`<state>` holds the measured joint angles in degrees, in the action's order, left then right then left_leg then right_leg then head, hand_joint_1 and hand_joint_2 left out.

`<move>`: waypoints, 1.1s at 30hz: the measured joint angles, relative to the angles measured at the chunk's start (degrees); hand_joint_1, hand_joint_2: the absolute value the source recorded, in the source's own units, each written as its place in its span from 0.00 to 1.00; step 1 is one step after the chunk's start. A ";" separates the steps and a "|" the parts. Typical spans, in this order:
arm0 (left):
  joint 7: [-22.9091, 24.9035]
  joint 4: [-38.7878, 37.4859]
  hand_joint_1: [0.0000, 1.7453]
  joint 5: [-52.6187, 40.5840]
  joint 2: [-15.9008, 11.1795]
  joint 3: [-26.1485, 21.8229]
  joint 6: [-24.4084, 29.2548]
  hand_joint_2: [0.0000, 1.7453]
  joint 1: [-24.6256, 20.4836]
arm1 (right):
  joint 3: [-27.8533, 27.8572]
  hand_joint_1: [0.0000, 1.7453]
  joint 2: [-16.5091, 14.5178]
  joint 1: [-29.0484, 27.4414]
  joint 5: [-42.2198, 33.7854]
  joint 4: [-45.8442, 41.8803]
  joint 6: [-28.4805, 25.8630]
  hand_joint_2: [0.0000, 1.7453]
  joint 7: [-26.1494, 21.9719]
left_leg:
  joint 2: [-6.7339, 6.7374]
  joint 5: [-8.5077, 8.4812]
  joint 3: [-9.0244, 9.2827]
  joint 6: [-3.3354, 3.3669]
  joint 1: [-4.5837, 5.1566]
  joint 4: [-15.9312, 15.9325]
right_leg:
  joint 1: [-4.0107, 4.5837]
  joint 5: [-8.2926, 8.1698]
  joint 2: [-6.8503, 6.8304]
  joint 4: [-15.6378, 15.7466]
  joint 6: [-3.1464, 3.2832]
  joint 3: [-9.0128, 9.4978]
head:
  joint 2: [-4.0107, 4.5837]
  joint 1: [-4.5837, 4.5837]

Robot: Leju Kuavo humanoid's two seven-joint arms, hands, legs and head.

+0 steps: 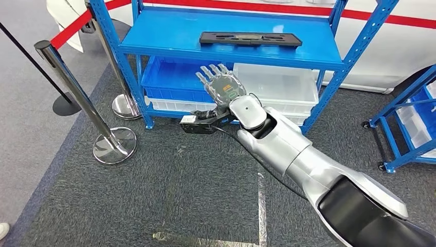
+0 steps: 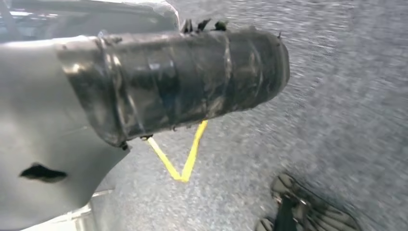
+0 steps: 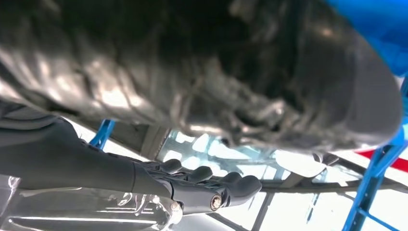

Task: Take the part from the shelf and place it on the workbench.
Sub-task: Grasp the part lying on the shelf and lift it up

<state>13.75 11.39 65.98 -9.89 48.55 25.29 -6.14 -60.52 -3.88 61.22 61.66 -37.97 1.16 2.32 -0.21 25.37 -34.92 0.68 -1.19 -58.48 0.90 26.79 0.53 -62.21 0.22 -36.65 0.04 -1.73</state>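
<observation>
Right hand (image 1: 222, 86) is raised in front of the blue shelf unit (image 1: 319, 57), palm away from the head camera, fingers (image 1: 208, 72) spread and straight, holding nothing. It sits below the lip of the top shelf, in front of the lower tier. Right wrist view also shows dark fingers (image 3: 207, 179) extended, nothing between them. Left hand (image 2: 192, 82): the wrist view shows a dark ribbed cover over grey floor; can't tell how its fingers lie.

Part (image 1: 250, 38): long, flat black bar lying on the top shelf, near the front edge, right of centre, long axis parallel to the edge. Hand is below it and short of it, not touching.

Handling guess: looks like rigid moulded plastic or metal, low profile, probably light to moderate. Flat against the deck, so little to get under; I'd take it across the narrow width near mid-length to keep it from tipping. Surface looks matte, shelf paint glossy, so it may slide if pushed.

Clearance: open air above the top shelf. Blue uprights (image 1: 114, 36) flank both sides; keep the bar's ends off them on lift-out. Hand needs to rise past the shelf front edge first. White bin (image 1: 283, 85) and blue bin (image 1: 169, 77) sit on the tier below. Stanchions (image 1: 77, 90) with red belt (image 1: 77, 23) to the left, another blue rack (image 1: 411, 118) to the right. Workbench location unknown.
</observation>
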 joint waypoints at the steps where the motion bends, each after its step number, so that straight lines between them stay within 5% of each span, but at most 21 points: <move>1: -0.05 0.00 0.00 -0.01 -0.01 0.02 0.10 0.00 0.01 | 0.00 0.00 0.13 -0.06 0.04 0.01 -0.09 0.00 0.00 | 0.01 0.01 0.12 0.20 -0.03 0.08 | -0.23 1.57 -0.03 -3.23 -0.32 -1.58 | 0.00 0.10; 3: -0.13 0.00 0.00 -0.03 -0.01 0.04 0.25 0.00 0.00 | 0.00 0.00 0.34 -0.36 0.08 0.02 -0.21 0.00 0.00 | -0.01 0.13 0.17 0.44 -0.05 0.05 | -0.70 4.29 -0.09 -10.78 -0.80 -5.56 | 0.00 0.20; 5: -0.15 0.00 0.00 -0.04 -0.01 0.09 0.28 0.00 0.01 | 0.00 0.00 0.50 -0.73 0.09 0.02 -0.22 0.00 0.00 | -0.08 0.34 0.27 0.44 -0.09 -0.07 | -1.12 3.55 -0.15 -12.73 -1.07 -7.17 | 0.00 0.21; 9: -0.15 -0.01 0.00 -0.13 -0.02 0.32 0.31 0.00 0.01 | 0.00 0.00 0.63 -0.73 0.09 0.02 -0.29 0.00 -0.01 | -0.23 1.17 0.76 -0.36 -0.06 -0.44 | -1.34 -3.13 -0.24 0.38 -0.93 -1.28 | 0.00 0.19; 14: -0.17 -0.02 0.00 -0.59 -0.07 0.94 0.51 0.00 -0.06 | 0.00 0.00 0.87 -0.68 0.14 0.02 -0.38 0.00 -0.04 | -0.14 1.85 0.63 -1.96 -0.20 -0.77 | -1.13 -3.07 -0.04 3.30 0.40 0.30 | 0.00 0.09; 16: -0.27 -0.02 0.00 -0.61 -0.08 0.99 0.53 0.00 -0.07 | 0.00 0.00 0.91 -0.66 0.17 0.02 -0.38 0.00 -0.04 | -0.05 4.16 -1.39 -2.28 -0.27 -5.16 | -1.28 -3.01 -0.05 3.75 1.10 0.94 | 0.00 -0.07; 18: -0.39 -0.02 0.00 -0.61 -0.09 1.04 0.52 0.00 -0.09 | 0.00 0.00 0.91 -0.80 0.17 0.02 -0.37 0.00 -0.04 | -0.07 7.01 -5.26 -2.40 -0.24 -12.45 | -1.07 -2.70 -0.07 3.71 1.61 1.29 | 0.00 -0.15; 20: -0.45 -0.02 0.00 -0.61 -0.10 1.08 0.52 0.00 0.00 | 0.00 0.00 0.91 -1.08 0.17 0.02 -0.37 0.00 -0.04 | -0.06 7.05 -7.72 -2.37 -0.24 -16.01 | -0.84 -2.34 0.01 3.48 1.84 1.51 | 0.00 -0.15; 24: -0.50 -0.02 0.00 -0.77 -0.15 1.10 0.46 0.00 0.06 | 0.00 0.00 0.94 -1.13 0.17 0.02 -0.37 0.00 -0.04 | -0.05 -0.17 -2.95 -1.58 0.02 -4.13 | -0.59 -1.24 0.28 2.72 1.47 2.08 | 0.00 -0.13; 30: -0.51 -0.02 0.00 -0.95 -0.09 1.43 0.25 0.00 -0.12 | 0.00 0.00 1.02 -1.12 0.25 0.02 -0.44 0.00 -0.14 | -0.16 -0.37 -1.04 -0.39 0.06 -0.57 | -0.38 0.11 0.18 1.33 -0.03 1.45 | 0.00 0.04; 33: -0.40 -0.02 0.00 -0.99 -0.05 1.44 0.32 0.00 -0.09 | 0.00 0.00 1.08 -1.10 0.32 0.05 -0.47 0.00 -0.26 | -0.07 -0.12 -0.39 0.25 -0.17 -0.30 | -0.83 4.26 0.00 -8.23 -0.82 -3.42 | 0.00 0.28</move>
<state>13.34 11.37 64.99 -9.94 49.99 25.61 -6.23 -60.52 -2.81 60.12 61.98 -37.92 0.68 2.06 -0.28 25.25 -35.31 0.93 -1.35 -58.78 0.07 31.05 0.53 -70.44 -0.60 -40.07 0.04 -1.45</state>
